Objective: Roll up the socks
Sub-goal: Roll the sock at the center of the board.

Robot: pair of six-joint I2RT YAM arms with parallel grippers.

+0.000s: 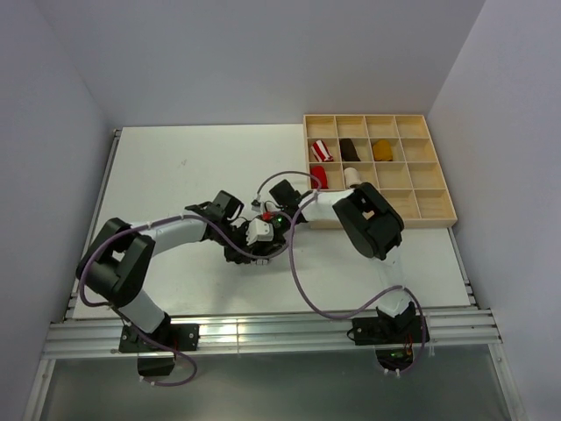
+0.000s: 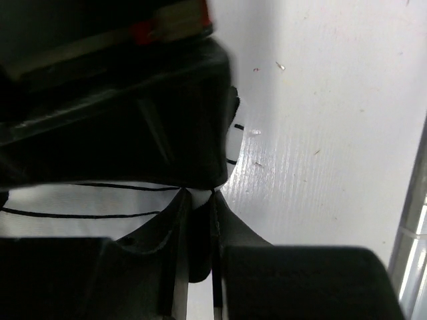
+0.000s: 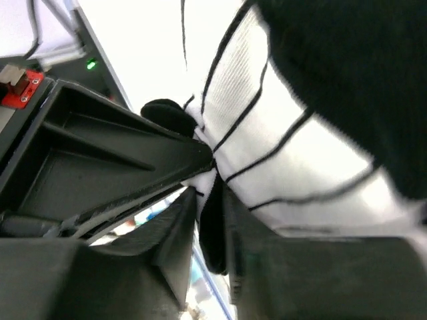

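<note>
The wooden tray (image 1: 424,115) seems to hold the cream sock (image 1: 354,175) already rolled, so I judge the task about half done. The striped sock (image 3: 287,153) lies just left of the tray, not yet rolled. The right gripper (image 3: 210,207) pinches its dark fold; the left gripper (image 2: 199,200) has its fingers nearly together, but I cannot tell whether they grip anything.

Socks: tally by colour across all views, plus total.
red-and-white striped bundle: 1
dark brown bundle: 1
mustard bundle: 1
red bundle: 1
cream sock: 1, partly hidden
white sock with black stripes: 1
Total: 6
</note>
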